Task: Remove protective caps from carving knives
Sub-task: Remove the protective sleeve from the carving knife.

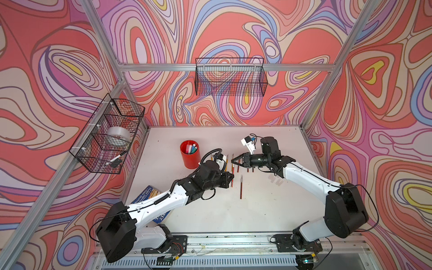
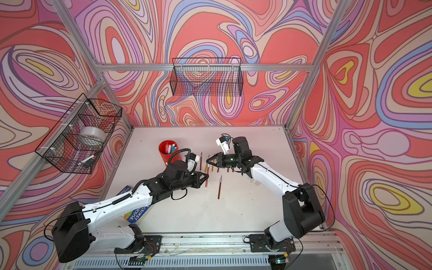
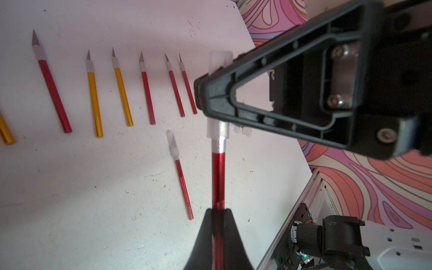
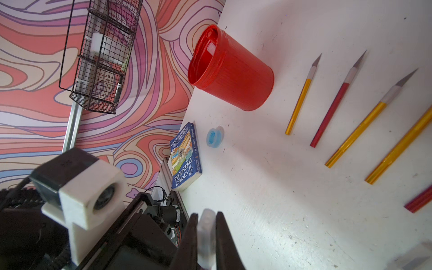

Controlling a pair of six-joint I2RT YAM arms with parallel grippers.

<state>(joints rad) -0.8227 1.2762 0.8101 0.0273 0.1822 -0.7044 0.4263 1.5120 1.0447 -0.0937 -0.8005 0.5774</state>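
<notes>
held knife (image 3: pixel 217 177): glossy dark red handle with a silver collar; it sits at the centre of the frame in both top views, its tip pointing toward the upper edge

protective cap (image 3: pixel 219 58): translucent whitish sleeve over the blade end of that knife, not yet off

left gripper (image 3: pixel 217 211): jaws closed tight round the red handle, well down the shaft from the cap

right gripper (image 4: pixel 207 214): pinched onto the cap from both sides, the narrow gap between the jaws filled by the plastic; one finger (image 3: pixel 210 102) crosses in front of the cap and hides its middle

capped knife (image 1: pixel 241 187): a second red one, lying flat on the table (image 3: pixel 93 187) just right of the left gripper in a top view, apart from the row

bare knives (image 3: pixel 147 93): red and yellow, side by side in a row with grey blades showing; in both top views the two grippers cover part of the row

loose caps (image 1: pixel 274 180): small clear pieces under the right arm, probably these; too faint to be sure

surroundings: a red cup (image 1: pixel 189 155) of markers (image 1: pixel 191 148) stands left of centre; a blue book (image 4: pixel 185 156) lies at the table's lower left with a small light-blue plastic piece (image 4: pixel 214 138) just beside it; wire baskets (image 1: pixel 230 77) hang on the walls
</notes>
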